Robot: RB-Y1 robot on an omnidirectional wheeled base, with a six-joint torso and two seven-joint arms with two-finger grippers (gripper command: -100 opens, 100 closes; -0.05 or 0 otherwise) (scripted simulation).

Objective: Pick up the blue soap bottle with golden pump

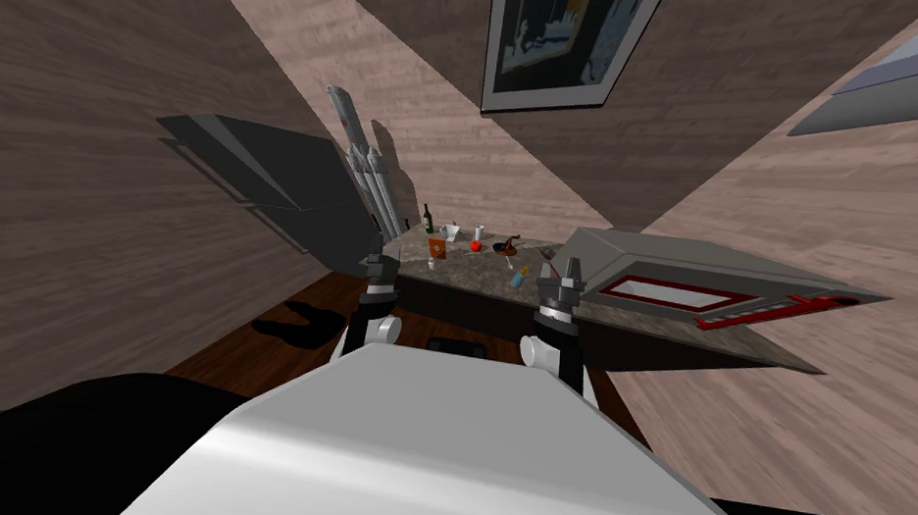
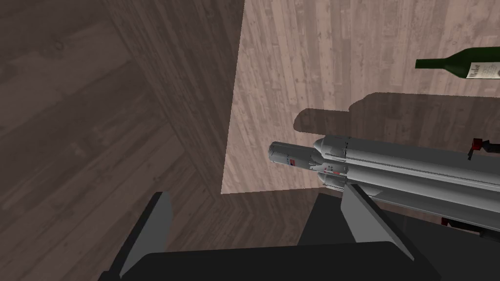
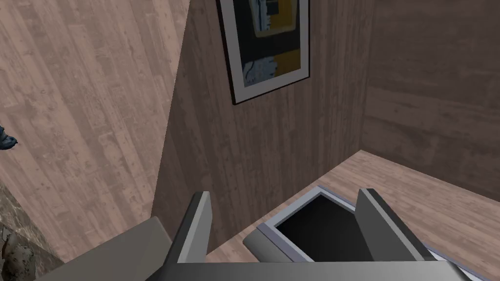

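A long speckled stone worktop (image 1: 466, 270) runs from the far left corner across to the right. Its right end carries a big flat grey appliance (image 1: 644, 254) with red trim around a pale panel. At the left, past the worktop's end, stands a dark grey piece of furniture (image 1: 275, 176). A tall grey rocket model (image 1: 368, 171) rises at the worktop's far left end, against the wall. The left wrist view shows it (image 2: 400, 170) close by, with a dark green wine bottle (image 2: 459, 63) beyond it.

The left gripper (image 1: 380, 262) hangs at the worktop's near left edge. Its fingers (image 2: 156, 219) stand wide apart, with nothing between them. The right gripper (image 1: 561, 273) hangs at the near edge by the appliance's left corner. Its fingers (image 3: 195, 224) are also spread wide and hold nothing.

Between the two grippers, smaller things sit on the worktop. The green bottle (image 1: 428, 217) stands far left, with an orange box (image 1: 437, 248) just nearer than it. To their right are a red round thing (image 1: 475, 245) with a small white bottle (image 1: 479, 232) right behind it, then a dark dish (image 1: 507, 248).

The soap bottle (image 1: 518, 280) is pale blue with a yellowish tip. It sits near the worktop's near edge, just left of the right gripper and apart from it, nearer than the dark dish. It is too small to tell whether it stands upright.
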